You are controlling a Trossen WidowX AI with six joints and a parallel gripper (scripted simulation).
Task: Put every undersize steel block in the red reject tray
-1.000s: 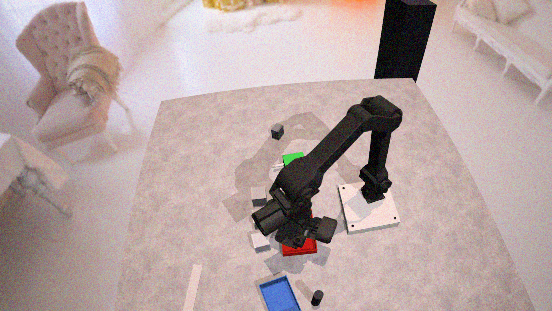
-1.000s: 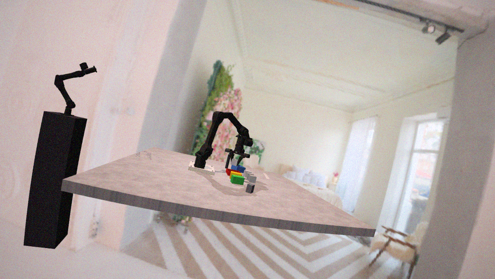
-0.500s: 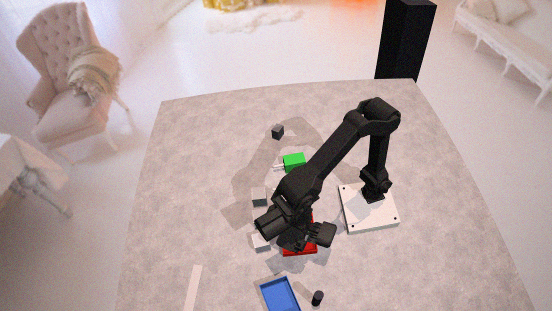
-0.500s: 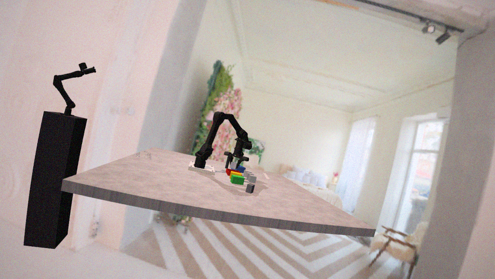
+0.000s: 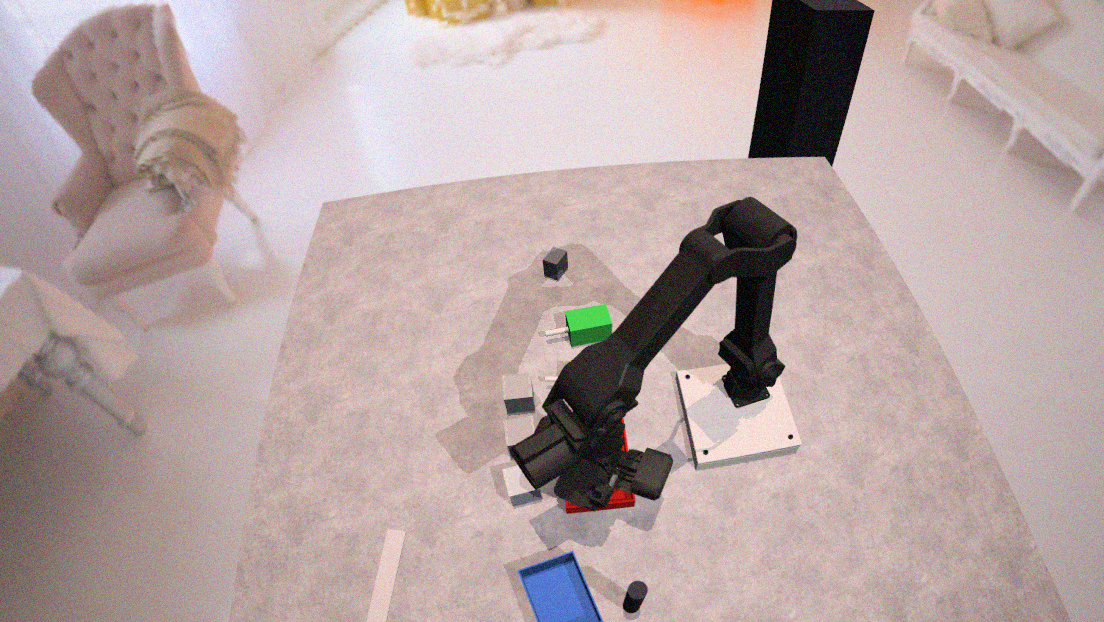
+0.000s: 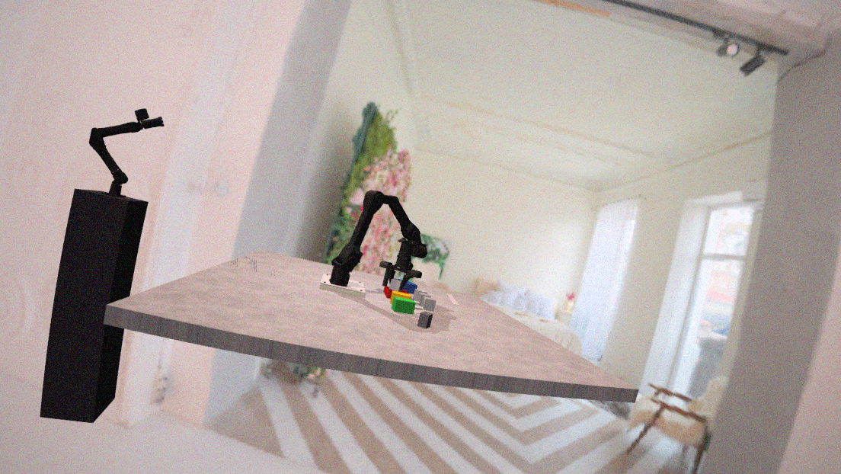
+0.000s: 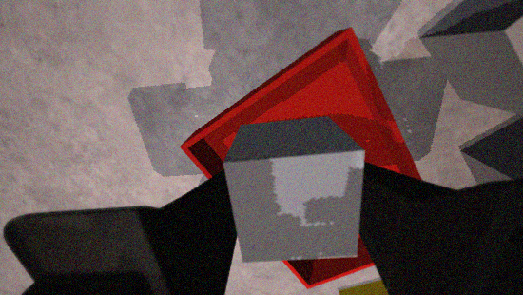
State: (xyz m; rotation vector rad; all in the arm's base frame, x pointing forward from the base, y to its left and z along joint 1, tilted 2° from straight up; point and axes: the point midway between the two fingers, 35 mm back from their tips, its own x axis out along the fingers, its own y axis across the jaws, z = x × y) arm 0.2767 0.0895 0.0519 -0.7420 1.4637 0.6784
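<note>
Gauge (image 5: 588, 325) (image 6: 403, 305) behind tray (image 7: 304, 102), row of blocks (image 5: 518, 394) left of tray, second tray (image 5: 559, 588) in front

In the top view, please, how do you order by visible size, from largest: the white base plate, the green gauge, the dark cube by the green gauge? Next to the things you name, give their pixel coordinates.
1. base plate (image 5: 772, 444)
2. green gauge (image 5: 588, 325) (image 6: 403, 305)
3. dark cube (image 5: 555, 263) (image 6: 424, 319)
</note>
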